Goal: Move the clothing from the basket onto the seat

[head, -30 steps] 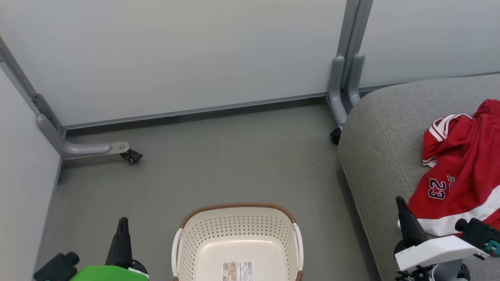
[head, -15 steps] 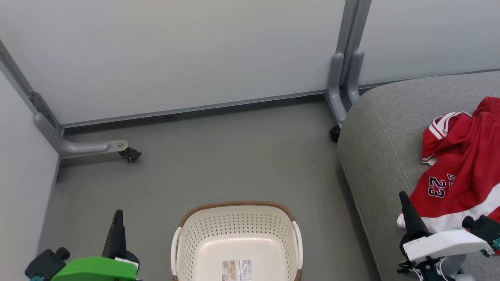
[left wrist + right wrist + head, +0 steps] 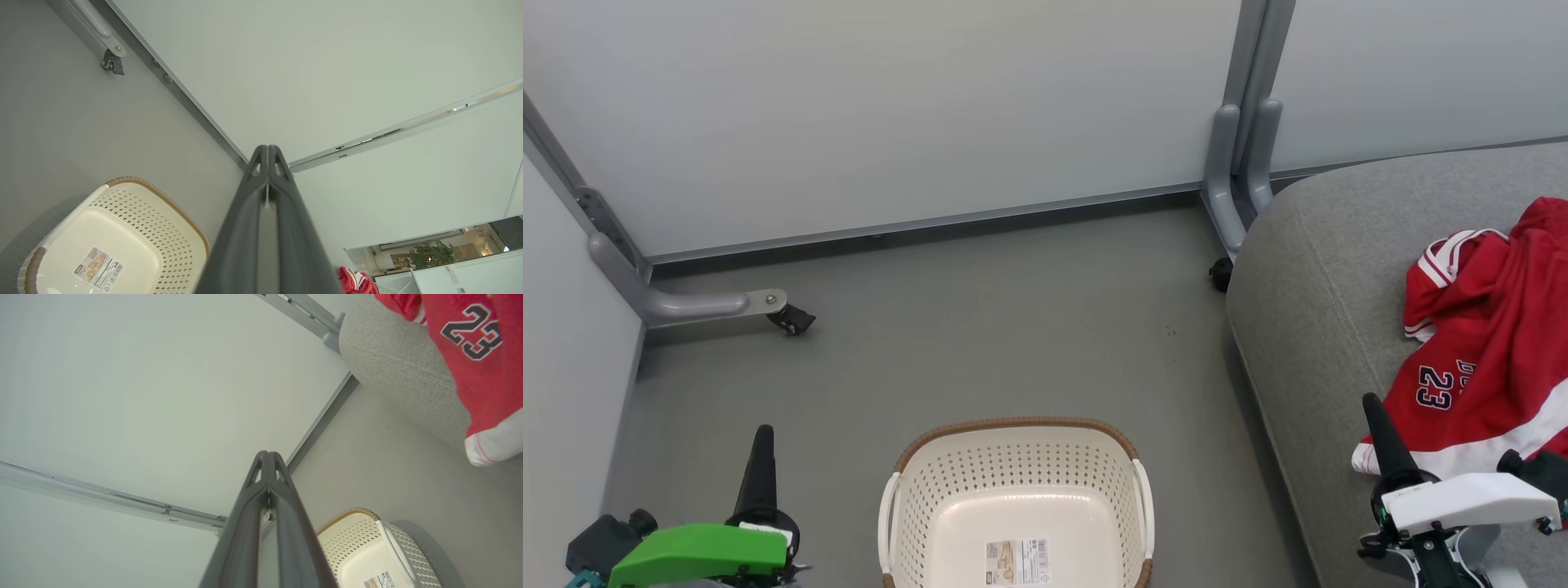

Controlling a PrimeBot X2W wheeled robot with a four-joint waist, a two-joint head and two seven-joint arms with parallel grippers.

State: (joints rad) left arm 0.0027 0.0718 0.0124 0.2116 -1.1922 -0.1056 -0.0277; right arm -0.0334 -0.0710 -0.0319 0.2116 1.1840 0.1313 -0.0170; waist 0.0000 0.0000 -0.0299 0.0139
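The red clothing (image 3: 1490, 343) with white trim and a dark "23" lies crumpled on the grey seat (image 3: 1323, 286) at the right; it appears too in the right wrist view (image 3: 470, 347). The cream basket (image 3: 1013, 506) stands on the floor at the bottom centre with nothing but a label sticker inside, as the left wrist view (image 3: 114, 241) also shows. My left gripper (image 3: 762, 445) is shut, left of the basket. My right gripper (image 3: 1376, 420) is shut, at the seat's front edge beside the garment's white hem, holding nothing.
Grey partition panels close off the far side and left, with metal feet and casters (image 3: 788, 318) on the floor and a post (image 3: 1241, 196) by the seat's corner. Grey floor (image 3: 980, 327) lies between basket and wall.
Both grippers sit slightly higher in the head view, the left one also drifting left. The whole picture has shifted slightly, so the camera moved; basket and clothing stay put.
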